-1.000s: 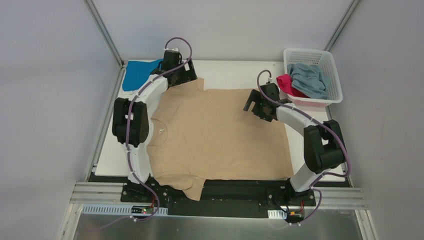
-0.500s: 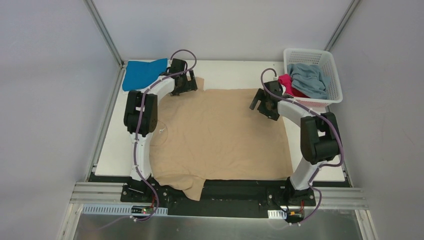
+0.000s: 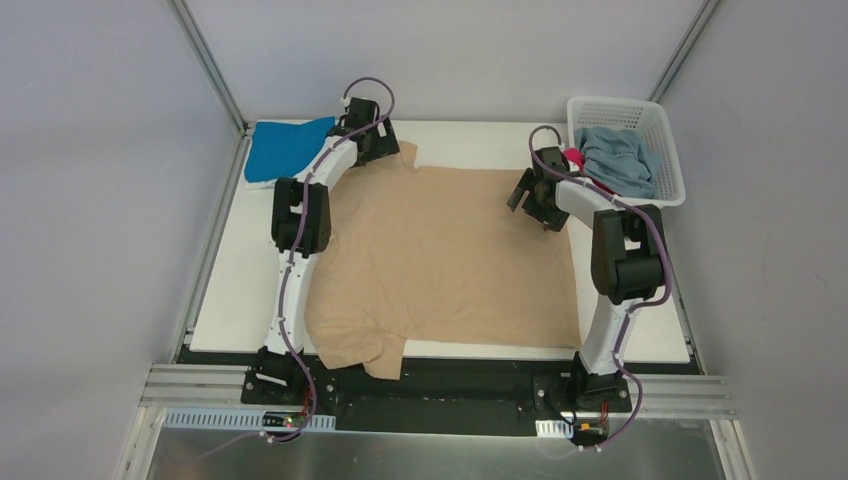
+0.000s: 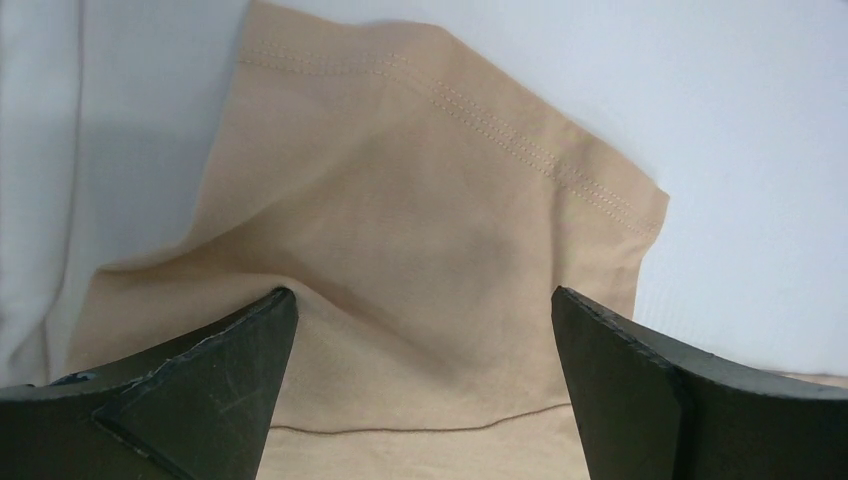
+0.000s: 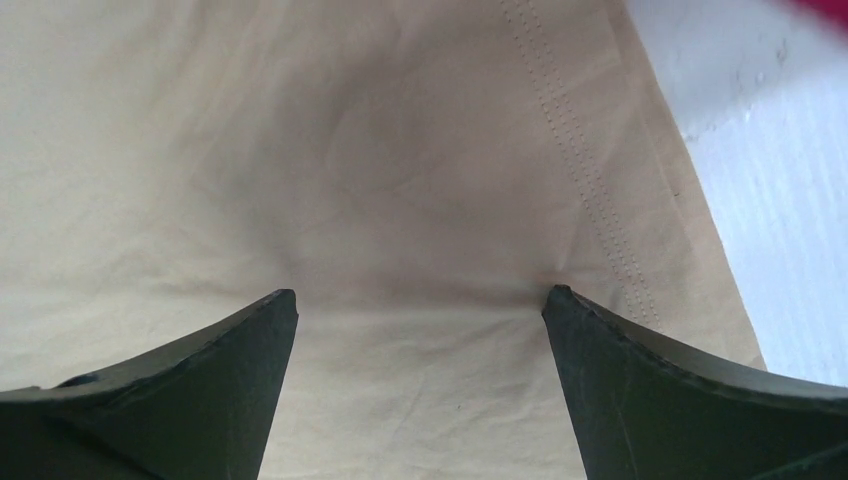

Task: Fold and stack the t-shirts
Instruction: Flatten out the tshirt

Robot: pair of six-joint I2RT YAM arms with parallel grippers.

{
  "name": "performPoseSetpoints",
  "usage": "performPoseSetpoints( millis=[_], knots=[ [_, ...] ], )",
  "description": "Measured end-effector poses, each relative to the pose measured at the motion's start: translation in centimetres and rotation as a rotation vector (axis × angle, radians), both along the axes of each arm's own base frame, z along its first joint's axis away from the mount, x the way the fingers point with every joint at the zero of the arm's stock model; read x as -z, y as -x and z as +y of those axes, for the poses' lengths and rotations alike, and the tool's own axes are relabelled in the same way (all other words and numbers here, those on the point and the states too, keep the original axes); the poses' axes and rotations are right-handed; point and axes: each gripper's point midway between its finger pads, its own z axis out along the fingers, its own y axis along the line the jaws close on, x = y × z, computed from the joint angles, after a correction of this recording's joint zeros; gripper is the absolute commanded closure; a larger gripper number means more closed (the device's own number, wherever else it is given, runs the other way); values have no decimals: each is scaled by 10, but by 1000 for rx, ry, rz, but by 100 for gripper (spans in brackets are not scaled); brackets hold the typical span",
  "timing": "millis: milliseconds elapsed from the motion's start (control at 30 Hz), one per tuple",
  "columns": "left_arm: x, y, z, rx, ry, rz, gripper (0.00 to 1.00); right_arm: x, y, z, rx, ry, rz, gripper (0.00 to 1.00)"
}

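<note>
A large tan t-shirt (image 3: 440,255) lies spread flat across the white table. My left gripper (image 3: 378,152) is open over its far left sleeve (image 4: 420,190), both fingertips pressing down on the cloth. My right gripper (image 3: 533,200) is open over the shirt's far right hem corner (image 5: 600,200), fingertips pressing on the cloth too. A folded bright blue shirt (image 3: 285,147) lies at the far left corner. A grey-blue shirt (image 3: 618,160) and a magenta-pink one (image 3: 573,157) lie in the basket.
The white lattice basket (image 3: 662,130) stands at the far right corner, close to my right arm. The tan shirt's near sleeve (image 3: 375,355) hangs over the table's front edge. Grey walls enclose the table on three sides.
Both arms have reached farther away, dragging the tan shirt toward the back of the table. Its near edge has slid up off the black front rail.
</note>
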Motion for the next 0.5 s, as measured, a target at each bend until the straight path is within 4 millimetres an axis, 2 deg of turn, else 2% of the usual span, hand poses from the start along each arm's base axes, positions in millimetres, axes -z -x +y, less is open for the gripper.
performPoseSetpoints(
  millis=[200, 367, 500],
  knots=[
    [-5, -29, -2, -42, 47, -53, 0, 0, -25, -4, 17, 8, 25, 1],
    [-5, -41, 9, -82, 69, -69, 0, -2, -53, -6, 10, 17, 10, 1],
    [-6, -45, 14, -93, 74, -77, 0, -4, -65, -13, 7, 26, 1, 1]
  ],
)
